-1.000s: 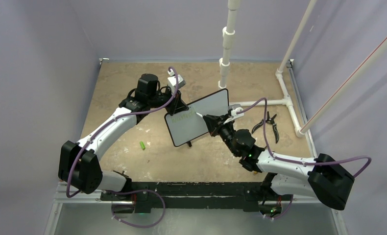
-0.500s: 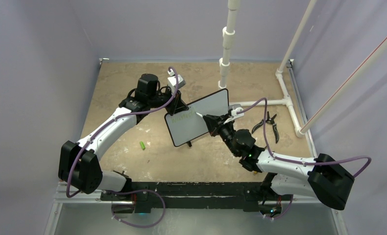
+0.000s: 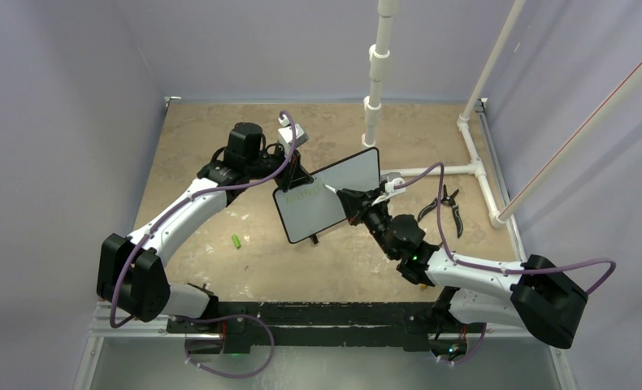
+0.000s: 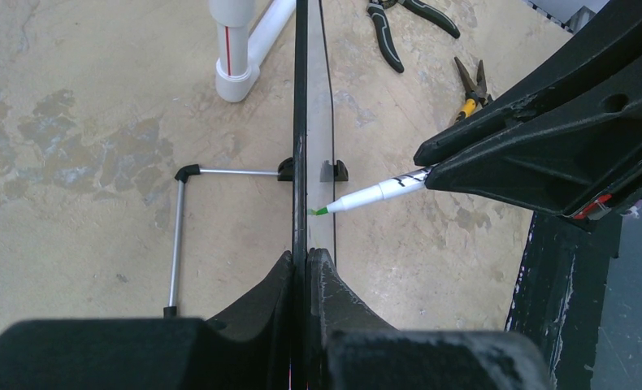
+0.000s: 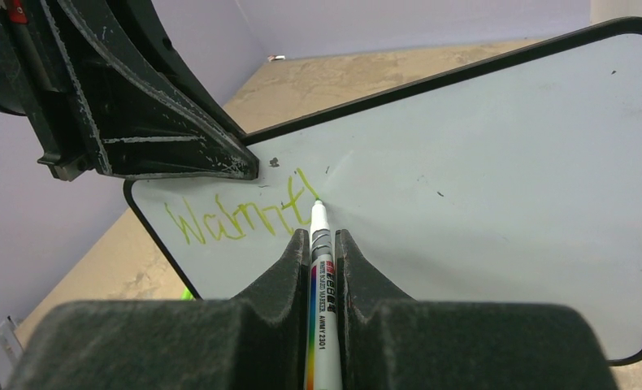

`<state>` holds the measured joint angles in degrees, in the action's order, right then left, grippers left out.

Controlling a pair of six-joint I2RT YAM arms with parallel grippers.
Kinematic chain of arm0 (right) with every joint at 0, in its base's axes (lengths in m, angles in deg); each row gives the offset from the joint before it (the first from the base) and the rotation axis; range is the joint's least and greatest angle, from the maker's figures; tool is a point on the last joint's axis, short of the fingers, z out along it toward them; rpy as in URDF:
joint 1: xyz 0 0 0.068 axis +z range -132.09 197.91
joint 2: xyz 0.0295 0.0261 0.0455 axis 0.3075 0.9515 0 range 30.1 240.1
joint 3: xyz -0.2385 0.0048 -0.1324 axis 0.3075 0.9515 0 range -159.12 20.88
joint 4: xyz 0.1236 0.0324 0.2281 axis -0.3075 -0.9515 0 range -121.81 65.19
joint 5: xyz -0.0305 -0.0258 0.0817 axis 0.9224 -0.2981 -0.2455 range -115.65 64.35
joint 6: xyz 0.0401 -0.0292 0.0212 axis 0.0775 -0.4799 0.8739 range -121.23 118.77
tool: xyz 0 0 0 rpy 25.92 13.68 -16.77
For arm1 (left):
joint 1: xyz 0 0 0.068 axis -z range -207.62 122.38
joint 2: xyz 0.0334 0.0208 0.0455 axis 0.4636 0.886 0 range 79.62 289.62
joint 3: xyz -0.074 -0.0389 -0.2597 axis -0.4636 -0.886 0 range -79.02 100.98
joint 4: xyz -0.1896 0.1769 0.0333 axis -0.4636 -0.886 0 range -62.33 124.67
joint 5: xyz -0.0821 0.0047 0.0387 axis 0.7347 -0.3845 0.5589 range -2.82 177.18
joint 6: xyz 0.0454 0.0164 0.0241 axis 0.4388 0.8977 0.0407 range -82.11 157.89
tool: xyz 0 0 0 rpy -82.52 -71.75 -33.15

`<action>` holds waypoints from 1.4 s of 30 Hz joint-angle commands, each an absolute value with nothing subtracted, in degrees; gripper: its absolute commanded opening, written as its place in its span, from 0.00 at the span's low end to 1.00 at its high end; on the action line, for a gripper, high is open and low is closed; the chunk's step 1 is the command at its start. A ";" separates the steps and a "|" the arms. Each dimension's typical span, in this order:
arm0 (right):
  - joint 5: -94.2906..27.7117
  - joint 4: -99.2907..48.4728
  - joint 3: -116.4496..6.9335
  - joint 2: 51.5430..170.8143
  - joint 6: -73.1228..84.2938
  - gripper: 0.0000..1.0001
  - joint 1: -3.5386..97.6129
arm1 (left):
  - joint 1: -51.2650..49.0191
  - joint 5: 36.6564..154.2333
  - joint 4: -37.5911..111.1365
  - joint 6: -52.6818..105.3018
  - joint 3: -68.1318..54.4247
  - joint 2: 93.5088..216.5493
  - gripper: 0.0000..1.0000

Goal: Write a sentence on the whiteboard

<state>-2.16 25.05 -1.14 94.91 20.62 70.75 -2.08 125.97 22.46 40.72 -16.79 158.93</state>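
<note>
Nothing shifted: right end effector (image 5: 324, 237) pinches marker (image 5: 318, 218) (tip on whiteboard (image 5: 505, 162)), left end effector (image 4: 305, 257) clamps its edge

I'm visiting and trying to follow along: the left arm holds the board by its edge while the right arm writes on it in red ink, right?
Not quite: the ink is green, not red. The right wrist view shows green writing on the board at the tip of the marker. The left pincer clamps the board's edge, and the right pincer holds the marker.
</note>
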 commanded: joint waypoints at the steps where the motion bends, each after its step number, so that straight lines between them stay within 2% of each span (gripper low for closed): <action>1: 0.07 28.00 -2.28 94.43 19.95 0.00 70.38 | -1.87 127.61 23.69 43.02 -17.11 158.20 0.00; 22: 4.58 25.12 -0.86 93.19 22.58 0.00 70.38 | -1.87 127.61 23.49 43.08 -17.14 158.02 0.00; 42: 3.99 21.44 1.01 94.27 24.69 0.00 70.39 | -1.89 127.44 23.51 43.08 -17.15 157.93 0.00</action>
